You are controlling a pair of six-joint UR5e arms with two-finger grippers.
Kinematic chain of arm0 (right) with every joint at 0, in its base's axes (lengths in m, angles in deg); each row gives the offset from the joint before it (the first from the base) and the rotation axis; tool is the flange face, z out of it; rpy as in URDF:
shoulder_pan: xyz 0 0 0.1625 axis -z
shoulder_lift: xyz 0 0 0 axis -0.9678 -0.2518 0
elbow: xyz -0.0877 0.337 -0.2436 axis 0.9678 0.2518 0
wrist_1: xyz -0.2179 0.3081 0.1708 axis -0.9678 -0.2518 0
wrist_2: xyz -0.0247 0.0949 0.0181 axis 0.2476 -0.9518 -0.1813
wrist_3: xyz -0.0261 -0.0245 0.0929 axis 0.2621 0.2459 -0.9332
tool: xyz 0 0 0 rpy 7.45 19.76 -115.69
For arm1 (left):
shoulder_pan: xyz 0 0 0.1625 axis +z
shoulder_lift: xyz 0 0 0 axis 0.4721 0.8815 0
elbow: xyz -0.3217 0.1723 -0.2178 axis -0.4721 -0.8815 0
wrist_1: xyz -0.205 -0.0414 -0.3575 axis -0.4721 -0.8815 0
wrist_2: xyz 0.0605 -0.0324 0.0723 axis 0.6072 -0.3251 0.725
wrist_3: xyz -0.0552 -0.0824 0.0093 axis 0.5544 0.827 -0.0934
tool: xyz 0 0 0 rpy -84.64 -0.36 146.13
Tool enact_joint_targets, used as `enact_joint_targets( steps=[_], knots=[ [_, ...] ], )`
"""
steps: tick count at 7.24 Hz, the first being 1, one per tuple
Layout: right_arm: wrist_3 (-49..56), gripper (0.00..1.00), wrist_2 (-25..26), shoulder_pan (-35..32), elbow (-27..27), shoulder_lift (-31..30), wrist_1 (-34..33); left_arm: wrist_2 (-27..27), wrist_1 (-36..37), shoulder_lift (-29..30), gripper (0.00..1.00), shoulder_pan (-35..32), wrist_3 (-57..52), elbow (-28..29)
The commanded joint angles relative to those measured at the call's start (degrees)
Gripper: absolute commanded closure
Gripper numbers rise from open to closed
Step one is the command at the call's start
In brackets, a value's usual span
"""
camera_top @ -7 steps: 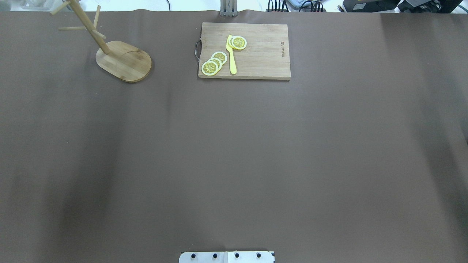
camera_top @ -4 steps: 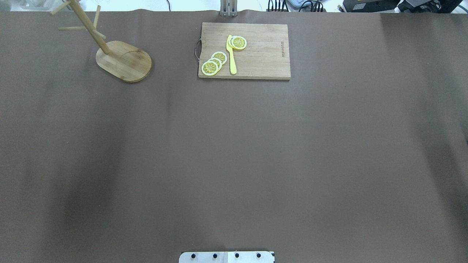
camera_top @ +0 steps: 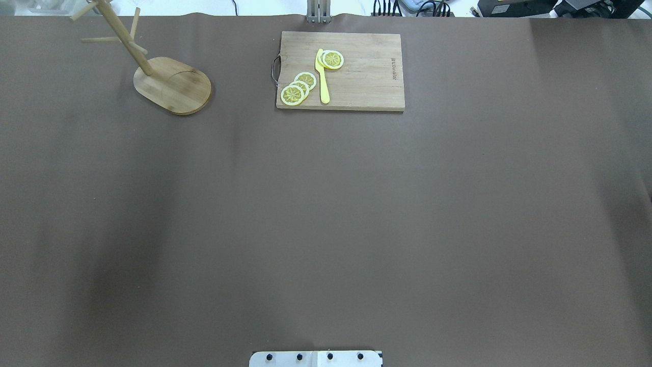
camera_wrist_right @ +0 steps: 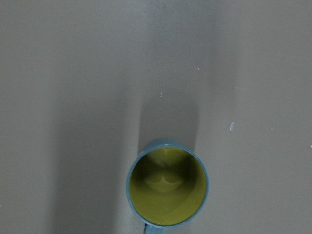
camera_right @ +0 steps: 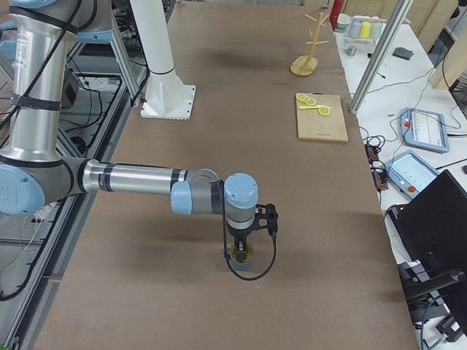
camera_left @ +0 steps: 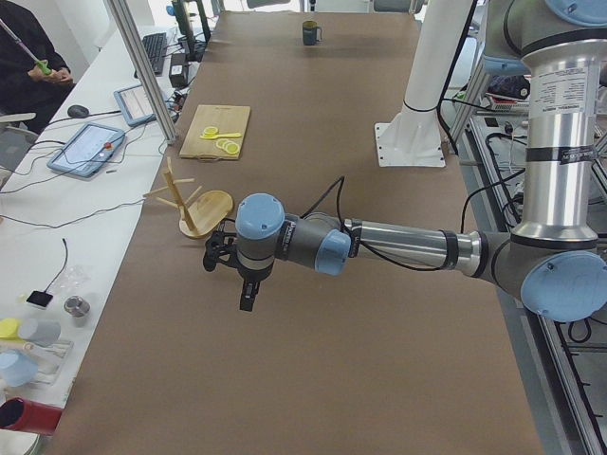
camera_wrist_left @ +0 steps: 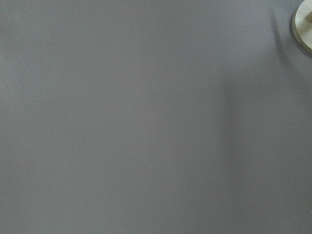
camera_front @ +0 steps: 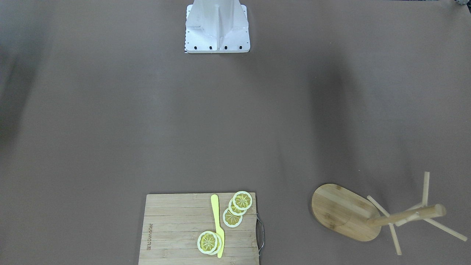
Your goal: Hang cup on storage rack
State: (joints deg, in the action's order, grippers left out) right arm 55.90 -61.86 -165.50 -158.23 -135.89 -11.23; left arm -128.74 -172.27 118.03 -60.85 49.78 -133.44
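Observation:
The slate-blue cup (camera_wrist_right: 167, 189) stands upright on the brown table, its yellowish-green inside seen from above in the right wrist view. In the exterior right view the cup (camera_right: 241, 259) sits directly under my right gripper (camera_right: 238, 250); I cannot tell whether that gripper is open or shut. The cup also shows small at the table's far end in the exterior left view (camera_left: 310, 33). The bamboo storage rack (camera_top: 172, 85) stands at the far left with bare pegs (camera_front: 342, 211). My left gripper (camera_left: 246, 301) hangs above the table near the rack (camera_left: 204, 201); I cannot tell its state.
A rectangular cutting board (camera_top: 361, 76) with lemon slices (camera_top: 298, 87) and a yellow knife (camera_top: 322, 76) lies at the far middle of the table. The white robot base (camera_front: 217, 25) stands at the near edge. The rack's base edge (camera_wrist_left: 304, 27) shows in the left wrist view.

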Motion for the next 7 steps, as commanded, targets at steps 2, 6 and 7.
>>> enact_joint_targets(
  steps=[2, 6, 7],
  knots=[
    [1.8, 0.0, -0.91, -1.76, 8.55, 0.98, 7.07, -0.05, -0.07, -0.1, 0.02, -0.01, -0.02, -0.16],
    [1.44, 0.0, -3.29, -1.76, 16.32, 6.08, 9.4, -0.93, 0.02, -0.01, 0.02, -0.01, 0.07, -0.07],
    [1.18, 0.0, -3.29, -1.76, 16.32, 6.26, 9.4, -0.93, 0.1, 0.08, 0.02, -0.01, 0.16, -0.16]
  ],
)
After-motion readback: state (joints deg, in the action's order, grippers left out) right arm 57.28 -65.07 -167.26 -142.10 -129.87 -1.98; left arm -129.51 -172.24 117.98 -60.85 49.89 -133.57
